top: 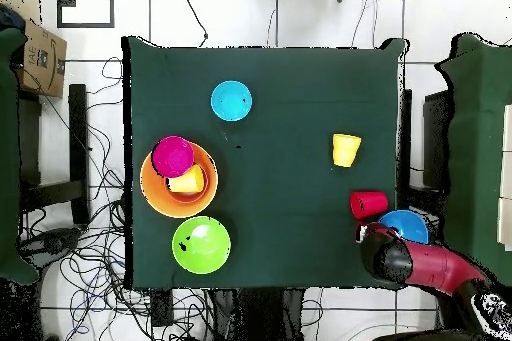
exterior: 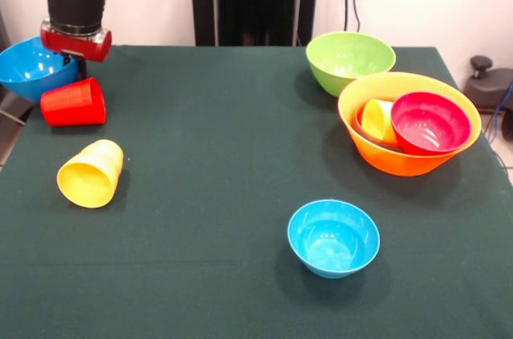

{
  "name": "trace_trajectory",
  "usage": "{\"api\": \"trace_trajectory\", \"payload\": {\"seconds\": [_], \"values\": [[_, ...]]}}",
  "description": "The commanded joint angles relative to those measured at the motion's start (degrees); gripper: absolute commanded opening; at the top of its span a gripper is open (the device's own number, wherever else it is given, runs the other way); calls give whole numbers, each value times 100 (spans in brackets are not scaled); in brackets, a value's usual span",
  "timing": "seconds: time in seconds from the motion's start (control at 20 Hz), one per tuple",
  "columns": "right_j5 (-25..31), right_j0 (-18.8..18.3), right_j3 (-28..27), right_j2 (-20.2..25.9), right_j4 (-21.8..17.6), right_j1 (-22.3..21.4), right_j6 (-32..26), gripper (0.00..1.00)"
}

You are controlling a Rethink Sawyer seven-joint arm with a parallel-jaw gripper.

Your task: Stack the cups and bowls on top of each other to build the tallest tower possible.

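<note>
Cup (exterior: 377,119) and small bowl (exterior: 430,123) inside large bowl (exterior: 385,156)

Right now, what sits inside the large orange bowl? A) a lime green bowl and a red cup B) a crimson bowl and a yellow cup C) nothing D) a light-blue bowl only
B: the large orange bowl holds the crimson bowl with a yellow cup lying beside it, and the overhead view shows the same.

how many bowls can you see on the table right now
5. The lime green bowl sits beside the big orange bowl, which holds the crimson bowl. The light-blue bowl stands alone. The blue bowl is at the edge by the arm. Others may be hidden.
</note>
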Motion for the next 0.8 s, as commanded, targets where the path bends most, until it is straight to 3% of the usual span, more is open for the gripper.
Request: {"api": "trace_trajectory", "payload": {"seconds": [0.05, 0.35, 0.8], "values": [[-167, 444, 185, 539, 60, -215, 467, 0], [137, 1295, 1076, 210, 812, -1106, 1318, 0], [-59, 2540, 1270, -317, 1898, -1006, 2209, 0]]}}
